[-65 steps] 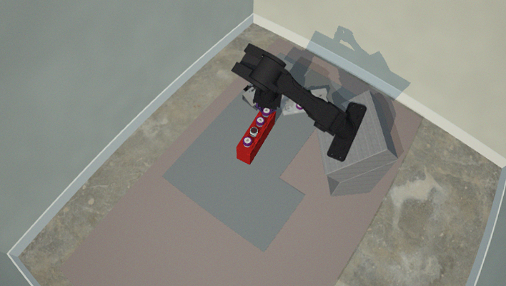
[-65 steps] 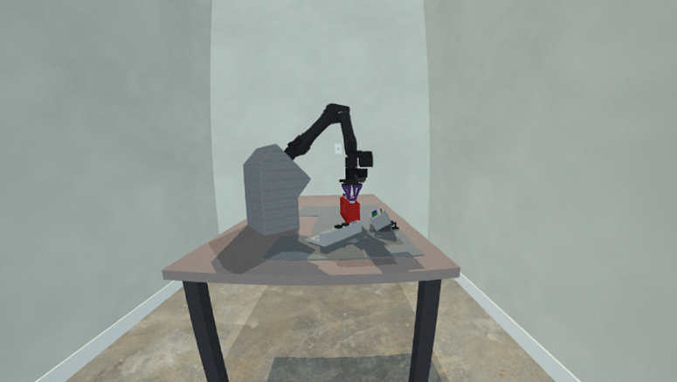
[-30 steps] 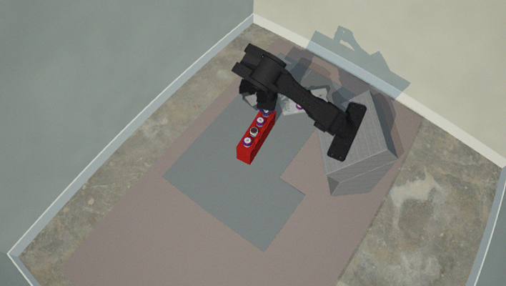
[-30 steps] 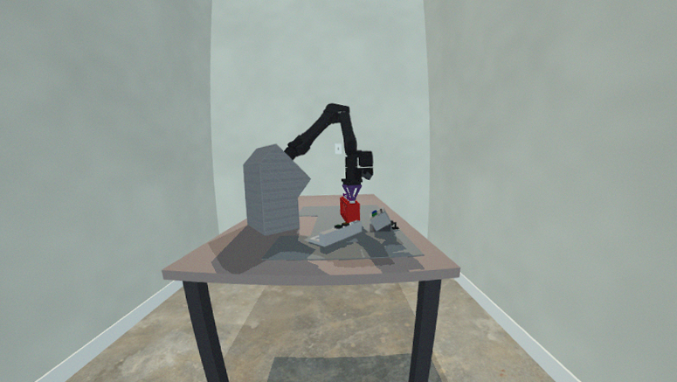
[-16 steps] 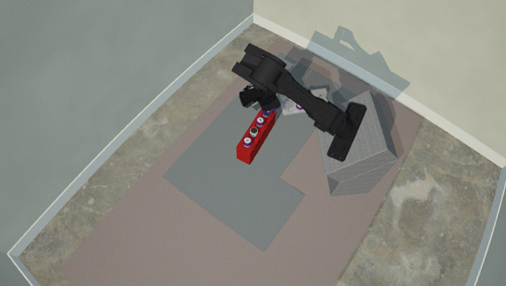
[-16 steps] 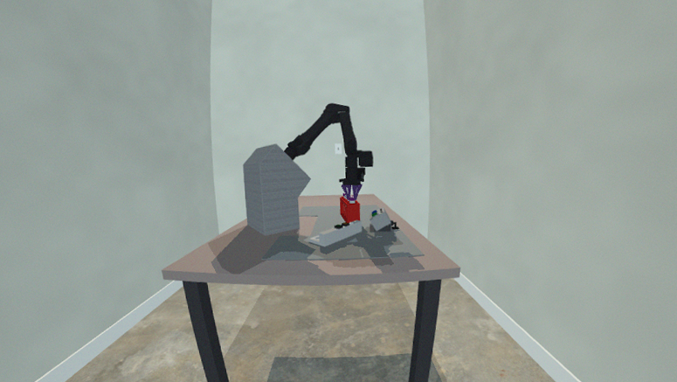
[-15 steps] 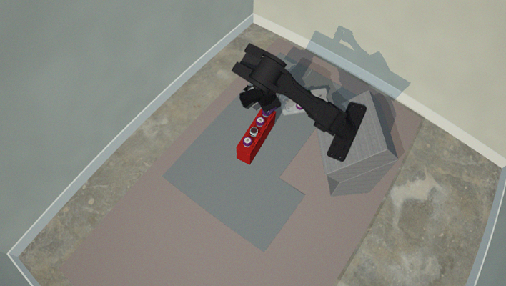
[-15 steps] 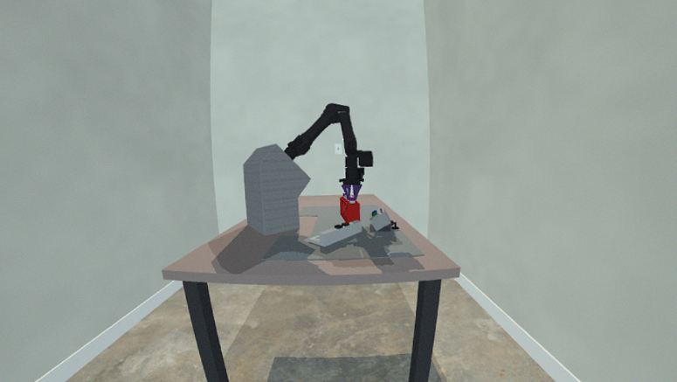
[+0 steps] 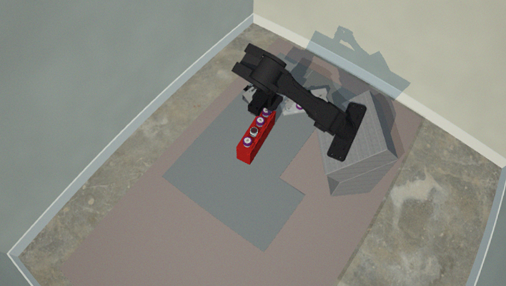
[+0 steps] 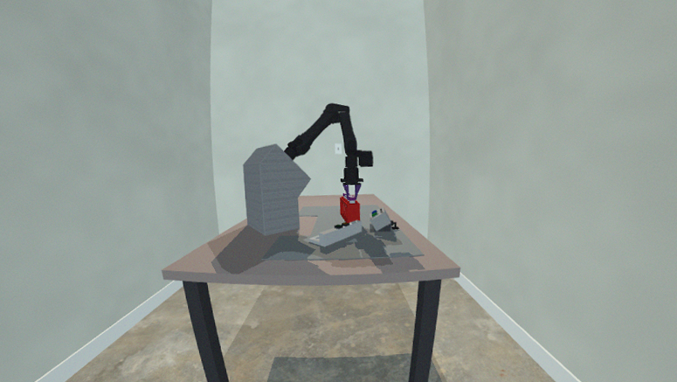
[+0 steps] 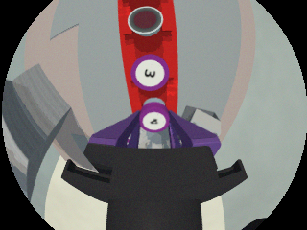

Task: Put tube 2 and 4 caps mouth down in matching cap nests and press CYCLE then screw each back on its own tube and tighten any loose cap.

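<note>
My gripper (image 10: 352,197) (image 11: 154,118) is shut on the purple cap of tube 4 (image 11: 154,121) (image 9: 266,111), dot up, at the right end of the red decapping station (image 9: 242,155) (image 10: 351,212) (image 11: 171,47). A pale rim of tube 4 (image 11: 153,102) shows just beyond the cap; I cannot tell whether the threads are engaged. Cap 3 (image 11: 150,73) (image 9: 260,121) and cap 1 (image 9: 247,141) are on their tubes. Tube 2 (image 11: 145,20) (image 9: 253,131) is open. One purple cap (image 9: 299,106) lies in the cap tray (image 10: 336,235); its number is unreadable here.
The small key desk (image 10: 380,221) (image 9: 248,93) stands beyond the station's tube 4 end. The grey arm pedestal (image 9: 369,146) (image 10: 275,192) stands on the arm's base side. Lamp states cannot be read.
</note>
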{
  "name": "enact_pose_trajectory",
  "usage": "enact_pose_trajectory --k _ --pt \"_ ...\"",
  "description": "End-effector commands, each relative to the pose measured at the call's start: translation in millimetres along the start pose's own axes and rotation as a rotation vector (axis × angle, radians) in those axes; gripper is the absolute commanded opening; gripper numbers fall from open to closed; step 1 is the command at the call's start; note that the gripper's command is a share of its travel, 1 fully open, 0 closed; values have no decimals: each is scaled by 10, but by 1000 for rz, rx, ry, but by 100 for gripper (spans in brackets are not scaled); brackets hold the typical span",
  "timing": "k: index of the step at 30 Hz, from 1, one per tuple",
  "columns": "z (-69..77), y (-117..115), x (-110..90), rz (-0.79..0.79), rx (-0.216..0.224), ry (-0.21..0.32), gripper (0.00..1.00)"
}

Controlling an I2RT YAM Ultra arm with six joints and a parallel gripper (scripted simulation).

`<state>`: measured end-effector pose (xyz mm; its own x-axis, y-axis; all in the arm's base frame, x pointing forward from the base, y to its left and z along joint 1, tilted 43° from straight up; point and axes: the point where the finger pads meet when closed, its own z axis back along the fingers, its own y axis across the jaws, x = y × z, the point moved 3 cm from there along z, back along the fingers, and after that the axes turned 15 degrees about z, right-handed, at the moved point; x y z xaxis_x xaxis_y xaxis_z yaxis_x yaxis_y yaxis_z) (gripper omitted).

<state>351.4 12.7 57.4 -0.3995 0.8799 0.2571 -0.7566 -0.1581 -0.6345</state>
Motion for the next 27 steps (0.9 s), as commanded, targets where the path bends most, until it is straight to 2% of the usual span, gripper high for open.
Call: enact_pose_trajectory --k 1,6,7,17,20,22,25,26,27 --pt "18 -12 -18 82 -5 8 0" --pt "19 -12 -19 82 -5 8 0" --pt "19 -12 -19 82 -5 8 49" --pt "18 -12 -19 82 -5 8 49" --pt "18 -12 -19 -168 -6 8 49" --pt "18 -12 -19 -168 -6 8 49" --pt "18 -12 -19 -413 -7 7 49" --pt "18 -12 -19 -418 -7 7 49" --pt "18 -12 -19 -501 -7 7 49"
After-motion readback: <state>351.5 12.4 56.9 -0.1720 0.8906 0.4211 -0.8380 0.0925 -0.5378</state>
